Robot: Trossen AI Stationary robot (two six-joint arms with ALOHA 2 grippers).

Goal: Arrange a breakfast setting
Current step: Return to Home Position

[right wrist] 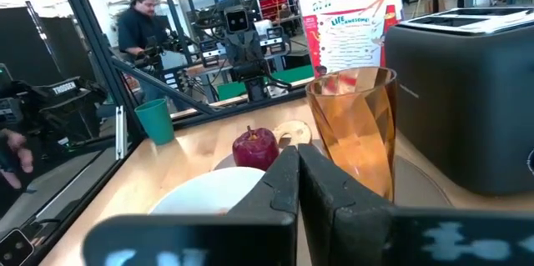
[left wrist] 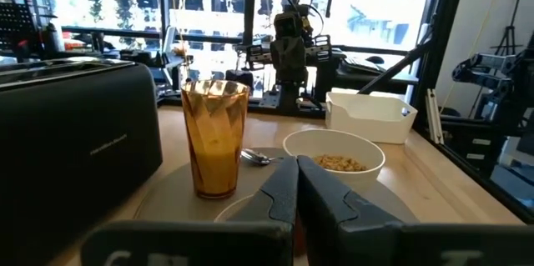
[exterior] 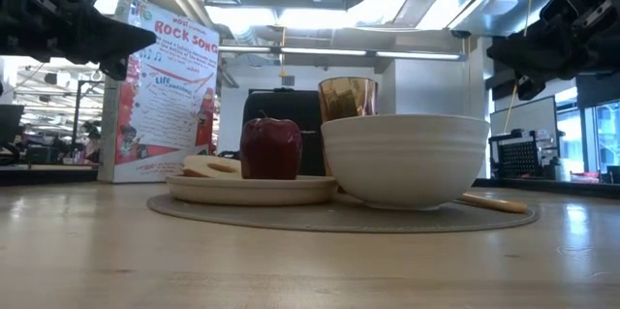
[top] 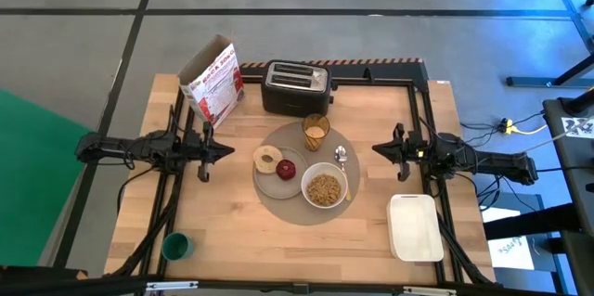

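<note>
A round grey mat (top: pixel 278 205) lies mid-table. On it rest a small grey plate (top: pixel 269 183) with ring-shaped bread (top: pixel 267 158) and a red apple (top: pixel 287 169), a white bowl (top: pixel 324 189) of cereal, an amber cup (top: pixel 316 132) and a metal spoon (top: pixel 341 157). My left gripper (top: pixel 228 150) is shut and empty, left of the mat, above the table. My right gripper (top: pixel 377 150) is shut and empty, right of the mat.
A black toaster (top: pixel 295 87) and a cereal box (top: pixel 213 83) stand at the far side. A white rectangular tray (top: pixel 415 227) lies near right, a small green cup (top: pixel 176 246) near left. A person (right wrist: pixel 138 22) stands beyond the table in the right wrist view.
</note>
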